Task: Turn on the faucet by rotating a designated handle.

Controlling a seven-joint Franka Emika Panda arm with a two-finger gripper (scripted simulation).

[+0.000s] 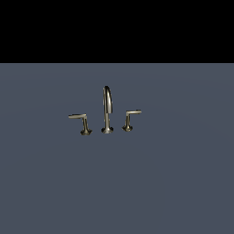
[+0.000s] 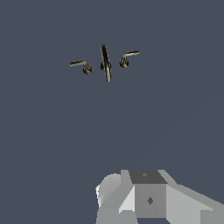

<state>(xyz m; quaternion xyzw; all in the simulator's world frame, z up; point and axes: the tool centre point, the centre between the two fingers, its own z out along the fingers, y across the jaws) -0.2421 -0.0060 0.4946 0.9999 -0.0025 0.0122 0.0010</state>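
The grey surface [image 1: 117,183] spreads wide and bare on every side, so there is ample open room for the approach; no edge shows except where it meets black at the far side in the exterior view. The arm does not appear in the exterior view. In the wrist view only the grey body of the gripper [image 2: 148,197] shows, its fingers out of frame, so I cannot tell whether the jaws stand apart or together.

The faucet [image 1: 107,109] stands well ahead of the jaws, with clear surface between. Its arched spout [image 2: 106,63] sits in the middle; the longer lever [image 1: 80,121] lies on the exterior view's left. The handle [image 1: 130,118], the short one on an upright stem, stands on the exterior view's right, just beside the spout and well apart from the jaws.

The main risks, as I judge them: reaching the longer lever by mistake, since the two look alike; or clipping the spout, because the gap beside the handle is narrow. A thin lever may also slip off the fingers if pushed near its tip.
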